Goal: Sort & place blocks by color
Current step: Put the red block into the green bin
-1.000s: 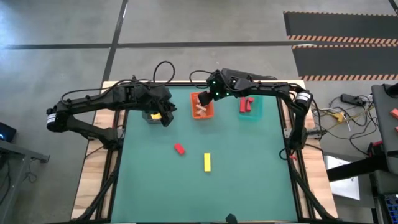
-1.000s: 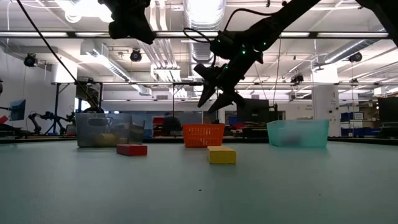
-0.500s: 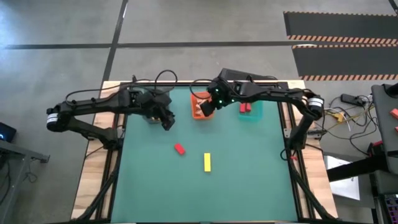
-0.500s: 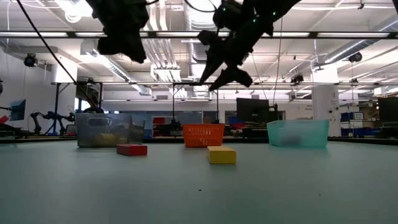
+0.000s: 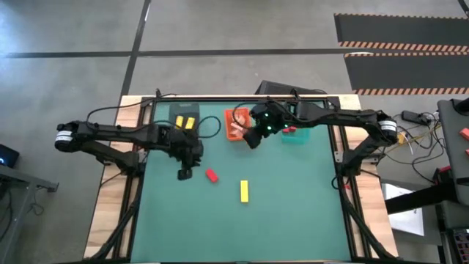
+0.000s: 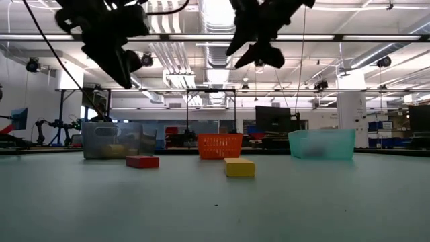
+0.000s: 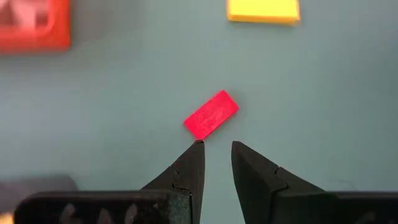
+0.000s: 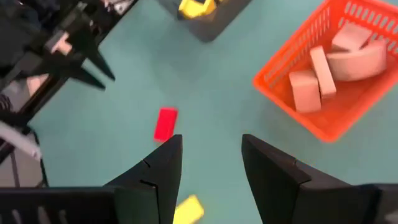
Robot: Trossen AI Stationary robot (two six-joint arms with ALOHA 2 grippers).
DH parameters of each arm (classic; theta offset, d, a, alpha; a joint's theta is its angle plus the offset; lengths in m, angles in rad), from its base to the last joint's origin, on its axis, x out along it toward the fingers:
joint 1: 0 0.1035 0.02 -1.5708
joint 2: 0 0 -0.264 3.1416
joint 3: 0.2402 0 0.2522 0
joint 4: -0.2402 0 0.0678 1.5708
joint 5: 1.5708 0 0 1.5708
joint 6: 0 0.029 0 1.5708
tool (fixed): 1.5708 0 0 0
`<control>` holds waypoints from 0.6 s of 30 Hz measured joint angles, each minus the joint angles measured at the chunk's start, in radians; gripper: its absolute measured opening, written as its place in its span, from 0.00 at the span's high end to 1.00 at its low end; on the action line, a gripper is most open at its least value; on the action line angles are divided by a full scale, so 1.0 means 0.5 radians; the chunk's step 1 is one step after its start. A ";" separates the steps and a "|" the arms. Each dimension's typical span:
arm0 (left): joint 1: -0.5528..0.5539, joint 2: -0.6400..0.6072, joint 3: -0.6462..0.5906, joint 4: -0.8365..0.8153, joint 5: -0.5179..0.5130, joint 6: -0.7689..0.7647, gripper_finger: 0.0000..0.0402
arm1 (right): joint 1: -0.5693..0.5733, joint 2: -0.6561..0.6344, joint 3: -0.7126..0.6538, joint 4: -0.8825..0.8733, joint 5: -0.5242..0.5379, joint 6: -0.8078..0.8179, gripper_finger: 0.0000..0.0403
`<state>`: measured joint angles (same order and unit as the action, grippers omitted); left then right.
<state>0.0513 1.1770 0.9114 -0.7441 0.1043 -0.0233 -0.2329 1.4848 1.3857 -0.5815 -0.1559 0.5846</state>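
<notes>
Left wrist view: I am hanging the left tool (image 7: 216,158), narrowly parted and empty, above the red block (image 7: 211,114) to line it up, while the right tool (image 8: 209,163) is only partly open.

A robotics lab: ceiling ducts (image 6: 215,50), strip lights (image 6: 336,37) and another robot arm (image 6: 47,128) behind the table

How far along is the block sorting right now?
Mostly done: yellow blocks lie in the grey tray, tan blocks in the orange tray, red ones in the teal tray. In hand: nothing; the left gripper, jaws open, hovers beside the loose red block. Left: that block and the yellow bar. The right gripper is empty.
</notes>
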 joint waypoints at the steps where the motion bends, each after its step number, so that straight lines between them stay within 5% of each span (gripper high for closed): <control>1: -0.017 -0.001 -0.007 0.007 0.000 0.115 0.84 | 0.021 -0.020 0.000 -0.037 -0.001 0.000 0.62; 7: -0.057 0.073 -0.036 0.074 0.069 0.739 0.79 | 0.143 -0.178 -0.001 -0.198 0.000 0.061 0.62; 18: -0.054 0.548 -0.047 0.372 0.147 1.018 0.47 | 0.425 -0.370 -0.002 -0.247 0.224 0.264 0.62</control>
<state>0.0242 1.4510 0.8879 -0.5582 0.1776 0.4854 -0.0206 1.3000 1.3849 -0.7051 -0.0438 0.7165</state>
